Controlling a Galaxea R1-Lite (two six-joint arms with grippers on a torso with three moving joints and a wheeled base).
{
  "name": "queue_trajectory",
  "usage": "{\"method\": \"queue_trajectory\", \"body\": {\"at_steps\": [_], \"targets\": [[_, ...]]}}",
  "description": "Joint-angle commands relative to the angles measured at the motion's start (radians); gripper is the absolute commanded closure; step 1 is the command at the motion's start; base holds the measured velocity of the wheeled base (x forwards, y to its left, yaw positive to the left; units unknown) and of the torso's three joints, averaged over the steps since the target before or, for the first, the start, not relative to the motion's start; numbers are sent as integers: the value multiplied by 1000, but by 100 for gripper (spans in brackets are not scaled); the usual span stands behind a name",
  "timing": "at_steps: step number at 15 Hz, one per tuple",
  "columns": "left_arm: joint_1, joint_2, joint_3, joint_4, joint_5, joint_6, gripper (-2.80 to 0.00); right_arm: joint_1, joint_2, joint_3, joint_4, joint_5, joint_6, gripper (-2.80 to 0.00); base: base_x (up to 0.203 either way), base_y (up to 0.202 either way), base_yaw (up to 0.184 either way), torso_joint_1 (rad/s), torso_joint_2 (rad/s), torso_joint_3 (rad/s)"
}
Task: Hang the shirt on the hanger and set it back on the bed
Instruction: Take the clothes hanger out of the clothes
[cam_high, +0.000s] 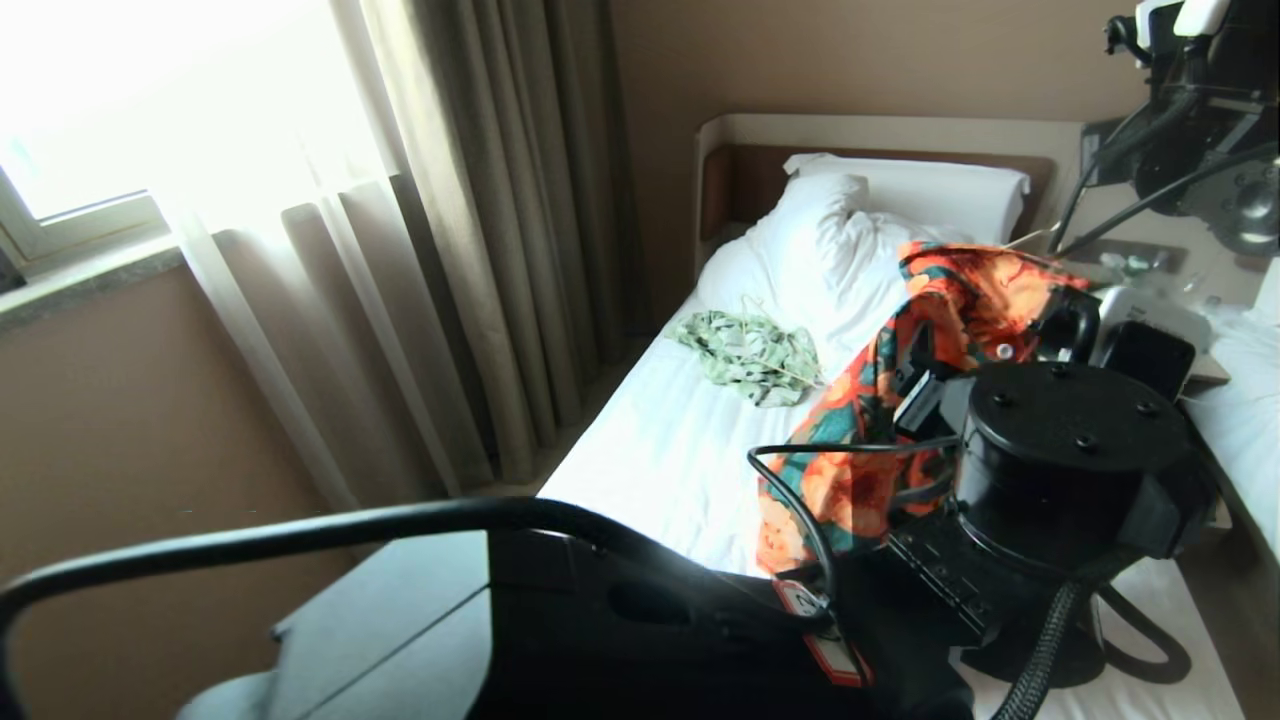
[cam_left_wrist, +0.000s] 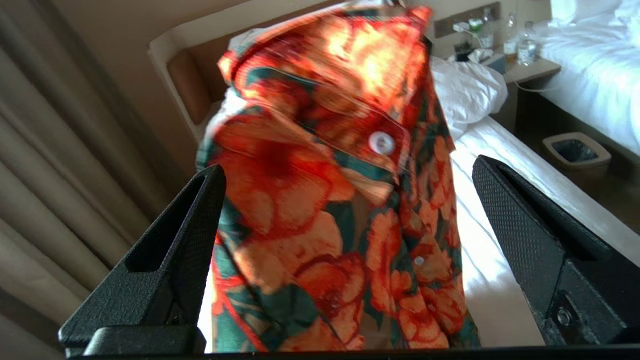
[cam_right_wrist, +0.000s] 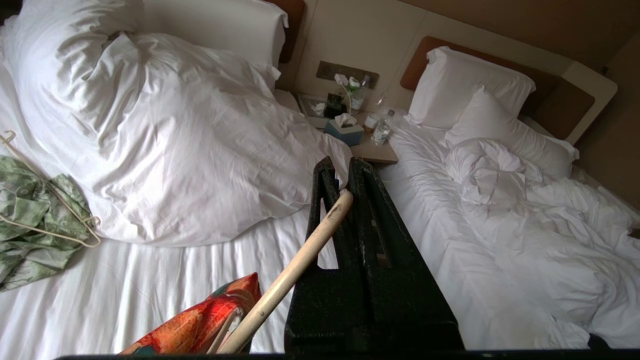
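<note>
The shirt (cam_high: 860, 470), orange flowers on dark green, hangs in the air above the bed (cam_high: 650, 440). Its top rides on the cream hanger (cam_right_wrist: 295, 270). My right gripper (cam_right_wrist: 340, 167) is shut on the hanger's thin rod, above the white sheets, and a corner of the shirt (cam_right_wrist: 200, 320) shows just below the rod. My left gripper (cam_left_wrist: 348, 165) stands wide open, right up against the shirt's buttoned front (cam_left_wrist: 325, 200). The cloth fills the gap between its black fingers (cam_left_wrist: 195, 225), and neither one presses on it.
A pale green-and-white shirt (cam_high: 755, 355) with its own thin hanger lies on the sheet beside the bunched duvet (cam_right_wrist: 175, 135). A nightstand (cam_right_wrist: 372, 150) with bottles separates this bed from a second white bed (cam_right_wrist: 500, 240). A waste bin (cam_left_wrist: 575, 150) stands on the floor. Curtains (cam_high: 470, 230) hang on the left.
</note>
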Motion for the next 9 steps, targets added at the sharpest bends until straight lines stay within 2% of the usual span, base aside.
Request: {"method": "queue_trajectory", "body": {"at_steps": [1,5,9], "targets": [[-2,56,-26,-5,-13,4,-280,1,-3,2,-1,-3,-2,0,0,0,0,0,0,0],[4,111,-139,3,-28,10,-280,22,-6,4,-3,-4,1,0,0,0,0,0,0,0],[-4,151,-170,-22,-46,21,-280,26,-8,4,-1,-4,1,0,0,0,0,0,0,0]]}}
